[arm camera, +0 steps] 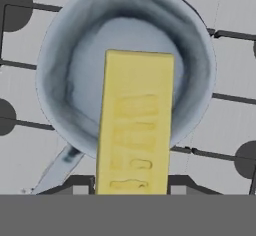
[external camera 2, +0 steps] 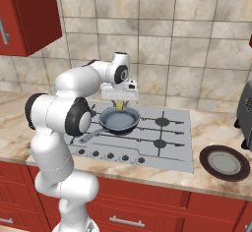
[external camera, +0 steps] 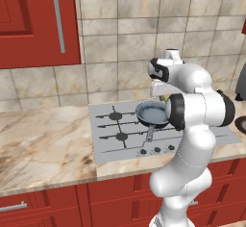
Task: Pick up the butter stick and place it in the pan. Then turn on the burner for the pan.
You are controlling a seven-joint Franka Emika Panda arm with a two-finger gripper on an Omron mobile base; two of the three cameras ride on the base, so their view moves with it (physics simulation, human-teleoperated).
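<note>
Above the pan (arm camera: 75, 70) — butter stick (arm camera: 135, 125) held in the gripper (external camera 2: 119, 103).

Beige tiled wall (external camera 2: 197, 44) behind, red cabinets (external camera: 38, 24) up top, marble counter (external camera: 43, 139), red drawers (external camera 2: 147, 211) below.

Below the claw (external camera 2: 120, 103), the pan (external camera 2: 119, 120) has a matt grey metal inside; the counter (external camera: 43, 139) beside it is glossy veined marble.
</note>
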